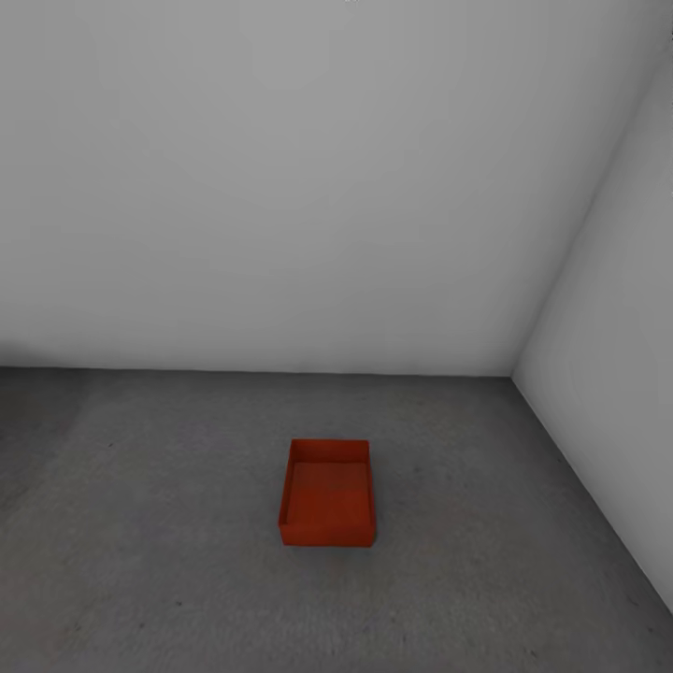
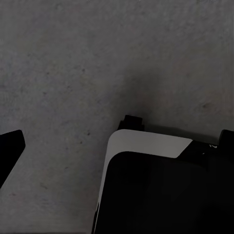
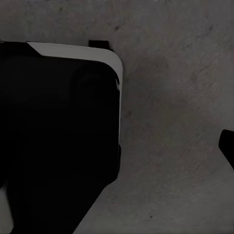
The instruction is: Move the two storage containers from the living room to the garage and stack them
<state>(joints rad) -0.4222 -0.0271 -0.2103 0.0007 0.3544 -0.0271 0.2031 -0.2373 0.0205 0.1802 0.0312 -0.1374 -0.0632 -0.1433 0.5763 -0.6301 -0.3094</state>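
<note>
Lighting: soft, even, diffuse; no glare; pale walls (image 1: 280, 187) grade gently darker toward the floor (image 1: 140, 561). Shadows: faint only, a thin dark edge under the container (image 1: 327, 494). Picture quality: head view slightly soft; both wrist views dim, grainy, with near-black robot body (image 2: 161, 195) underexposed.

Plain pale grey back wall (image 1: 280, 187), lighter side wall (image 1: 617, 374), meeting at corner

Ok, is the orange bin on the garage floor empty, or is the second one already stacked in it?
Empty. The storage container sits upright on the concrete floor, its bare bottom showing, nothing stacked.
</note>
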